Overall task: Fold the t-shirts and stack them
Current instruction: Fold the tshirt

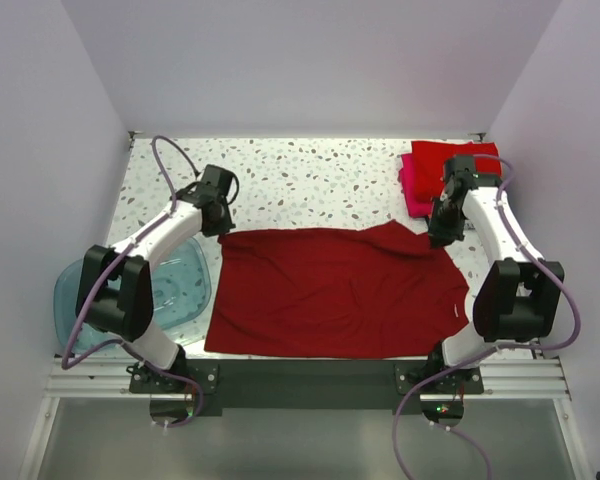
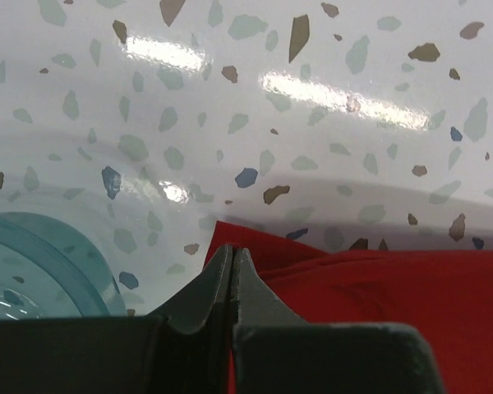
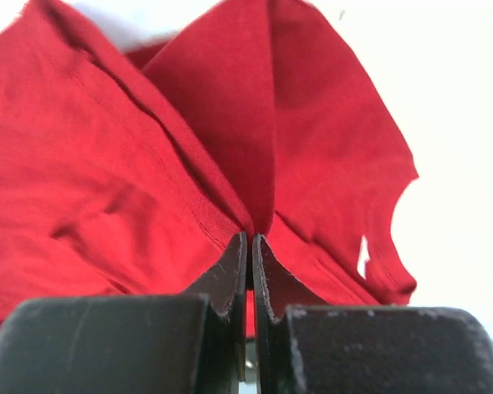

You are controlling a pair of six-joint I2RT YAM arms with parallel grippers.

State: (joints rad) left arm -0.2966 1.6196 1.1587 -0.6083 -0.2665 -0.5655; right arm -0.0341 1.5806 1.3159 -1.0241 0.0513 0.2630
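Note:
A plain dark red t-shirt (image 1: pixel 335 290) lies spread over the middle of the table. My left gripper (image 1: pixel 220 226) is at its far left corner, and in the left wrist view (image 2: pixel 232 251) the jaws are closed on the edge of the cloth (image 2: pixel 378 304). My right gripper (image 1: pixel 443 236) is at the shirt's far right part, and in the right wrist view (image 3: pixel 251 238) it is shut on a pinch of cloth (image 3: pixel 131 189) that puckers up from the tips. A folded bright red shirt (image 1: pixel 455 158) lies on a magenta one (image 1: pixel 412 192) at the back right. Orange and printed shirts are out of view.
A translucent blue plastic tub (image 1: pixel 180 290) sits at the table's left edge beside the shirt, under my left arm; its rim shows in the left wrist view (image 2: pixel 41 263). The speckled table (image 1: pixel 310 180) has white walls on three sides.

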